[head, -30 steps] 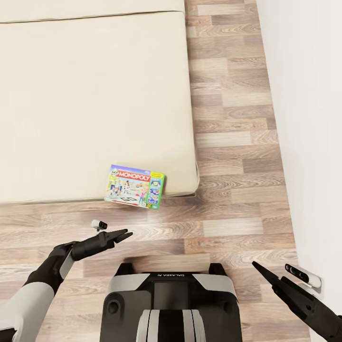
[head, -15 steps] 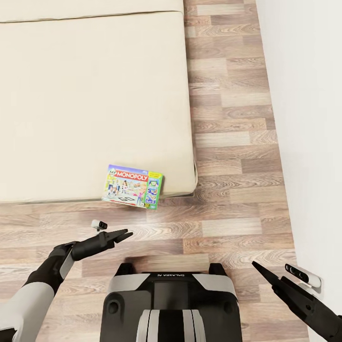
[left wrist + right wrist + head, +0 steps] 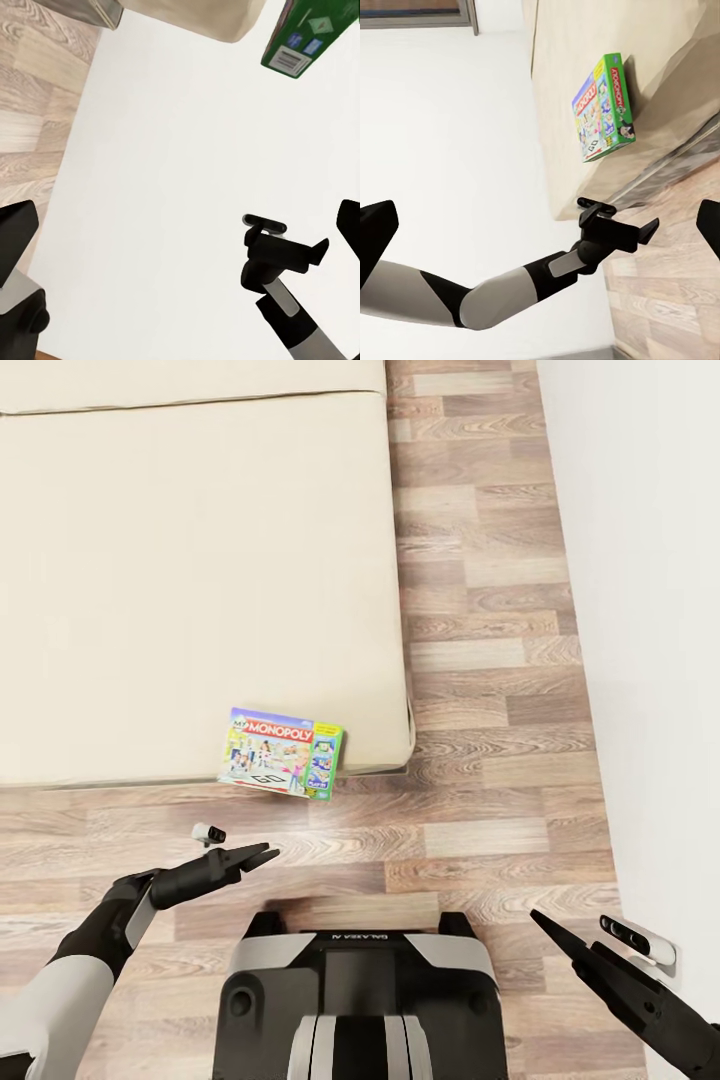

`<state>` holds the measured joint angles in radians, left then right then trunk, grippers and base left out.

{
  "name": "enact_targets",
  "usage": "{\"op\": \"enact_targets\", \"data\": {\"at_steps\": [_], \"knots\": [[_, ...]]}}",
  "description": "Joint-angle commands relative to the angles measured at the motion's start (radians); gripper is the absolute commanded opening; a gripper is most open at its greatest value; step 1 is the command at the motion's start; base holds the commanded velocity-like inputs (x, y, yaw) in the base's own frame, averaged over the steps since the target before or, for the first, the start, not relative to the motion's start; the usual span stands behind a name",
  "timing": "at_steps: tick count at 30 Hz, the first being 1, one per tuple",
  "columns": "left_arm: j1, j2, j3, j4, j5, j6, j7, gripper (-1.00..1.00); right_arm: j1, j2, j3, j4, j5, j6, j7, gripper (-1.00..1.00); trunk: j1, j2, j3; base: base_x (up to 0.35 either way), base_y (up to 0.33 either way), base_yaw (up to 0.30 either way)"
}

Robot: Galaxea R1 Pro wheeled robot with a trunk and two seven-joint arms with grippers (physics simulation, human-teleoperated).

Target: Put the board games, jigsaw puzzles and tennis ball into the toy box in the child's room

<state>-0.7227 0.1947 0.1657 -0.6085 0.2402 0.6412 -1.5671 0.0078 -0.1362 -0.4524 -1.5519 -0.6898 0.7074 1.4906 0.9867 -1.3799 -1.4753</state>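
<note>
Where the beige bed (image 3: 190, 560) ends just below the head view's centre, the green-edged board game (image 3: 284, 751) lies at the mattress's near edge. The left gripper (image 3: 262, 854), lower left, shows its fingers wide apart; the right gripper (image 3: 545, 925), lower right, likewise has its fingers spread open.

left gripper (image 3: 262, 853): we see jaws wide open, arm low | right gripper (image 3: 548, 926): jaws wide apart, pointing forward-left

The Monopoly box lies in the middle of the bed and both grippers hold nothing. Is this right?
Not quite. The head view shows the Monopoly box at the bed's near edge, overhanging it, not in the middle. The rest holds: the left gripper and right gripper hold nothing.
</note>
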Motion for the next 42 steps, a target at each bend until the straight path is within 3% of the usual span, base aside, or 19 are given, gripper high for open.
{"op": "enact_targets", "data": {"at_steps": [1,13,24,33,42], "knots": [[0.0,0.0,0.0,-0.001,0.0,0.011,-0.004,1.0,0.001,0.0,0.0,0.0,-0.004,0.01,0.0,1.0,-0.004,0.007,0.003,0.0,0.0,0.0],[0.0,0.0,0.0,-0.003,-0.001,0.011,-0.004,1.0,0.001,0.0,0.0,0.0,-0.004,0.01,0.0,1.0,-0.008,0.014,0.006,0.0,0.0,0.0],[0.0,-0.001,-0.002,-0.004,-0.001,0.013,-0.004,1.0,0.001,0.0,0.001,0.0,-0.004,0.01,0.0,1.0,-0.05,0.091,0.041,0.0,0.0,0.0],[0.0,-0.002,-0.003,-0.004,-0.002,0.012,-0.004,1.0,0.001,0.0,0.001,0.0,-0.004,0.01,0.0,1.0,-0.05,0.091,0.041,0.0,0.0,0.0],[0.0,-0.007,-0.004,-0.004,-0.002,0.013,-0.004,1.0,0.001,0.0,0.001,-0.002,-0.004,0.01,0.0,1.0,-0.077,0.14,0.063,0.0,0.0,0.0]]}}
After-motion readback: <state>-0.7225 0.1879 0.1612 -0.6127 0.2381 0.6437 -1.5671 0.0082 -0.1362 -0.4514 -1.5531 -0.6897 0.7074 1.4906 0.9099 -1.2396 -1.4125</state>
